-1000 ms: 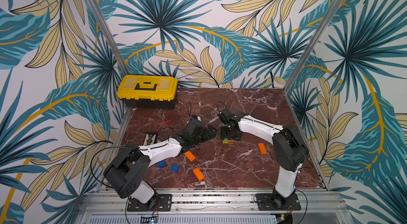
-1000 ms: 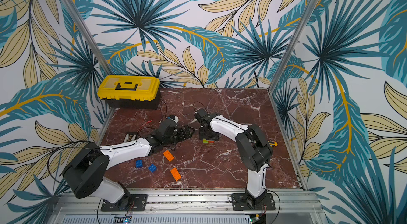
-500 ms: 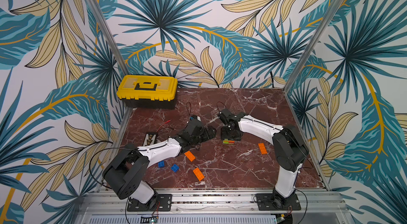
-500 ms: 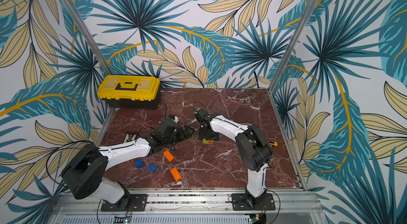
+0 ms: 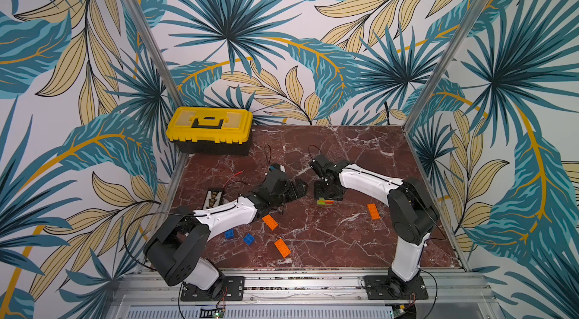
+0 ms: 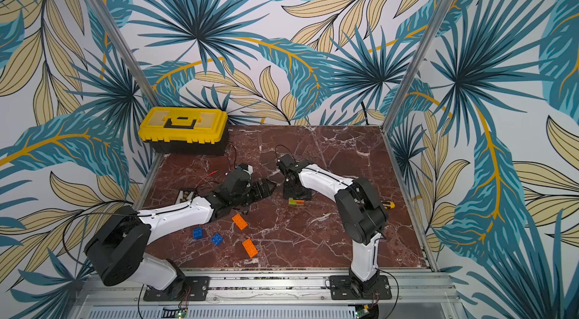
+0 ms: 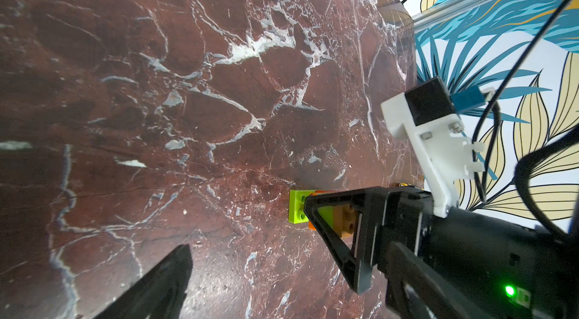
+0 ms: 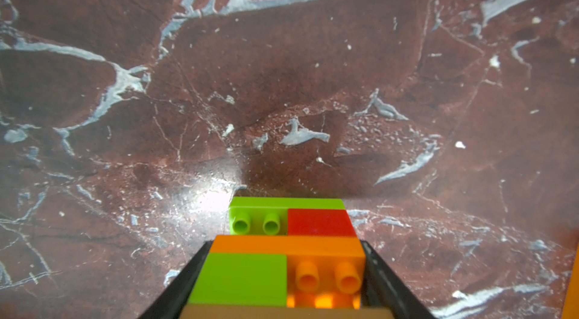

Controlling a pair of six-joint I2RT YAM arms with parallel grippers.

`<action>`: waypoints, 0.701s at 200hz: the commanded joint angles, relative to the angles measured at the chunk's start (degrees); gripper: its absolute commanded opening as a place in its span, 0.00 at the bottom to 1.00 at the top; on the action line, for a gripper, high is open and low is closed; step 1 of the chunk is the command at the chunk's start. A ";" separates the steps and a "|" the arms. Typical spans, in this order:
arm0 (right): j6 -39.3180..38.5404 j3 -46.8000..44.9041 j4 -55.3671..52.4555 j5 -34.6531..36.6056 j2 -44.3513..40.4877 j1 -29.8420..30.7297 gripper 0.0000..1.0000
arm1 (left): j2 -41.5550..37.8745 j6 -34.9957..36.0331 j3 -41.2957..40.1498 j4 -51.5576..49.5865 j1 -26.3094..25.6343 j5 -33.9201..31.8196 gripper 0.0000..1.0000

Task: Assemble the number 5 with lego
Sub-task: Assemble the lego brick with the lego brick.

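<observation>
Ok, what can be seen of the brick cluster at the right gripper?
The cluster is glossy plastic bricks joined: lime green and red at the far end, then an orange row, lime green beside orange, and tan nearest the wrist. Studs show on one green and one orange brick. The right gripper clamps its sides; its green end seems to rest on the table.

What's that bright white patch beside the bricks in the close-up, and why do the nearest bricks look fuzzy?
Right wrist view: the patch is glare on the glossy marble table beside the brick cluster; its nearest tan brick blurs, probably too close to the lens. Both top views: evenly lit, sharp.
</observation>
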 commanded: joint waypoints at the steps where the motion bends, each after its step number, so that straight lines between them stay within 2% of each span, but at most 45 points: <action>1: -0.02 -0.54 -2.65 -0.96 0.05 -0.01 0.69 | -1.50 0.77 -0.47 -0.70 0.21 -0.55 1.00; 86: 0.14 -1.77 -1.91 -0.94 -0.83 -0.07 0.69 | -2.37 0.19 -1.22 -0.73 0.17 -1.24 1.00; 140: 0.14 -1.73 -2.19 -0.80 -1.09 -0.07 0.73 | -1.99 0.18 -1.12 -0.42 0.16 -0.74 1.00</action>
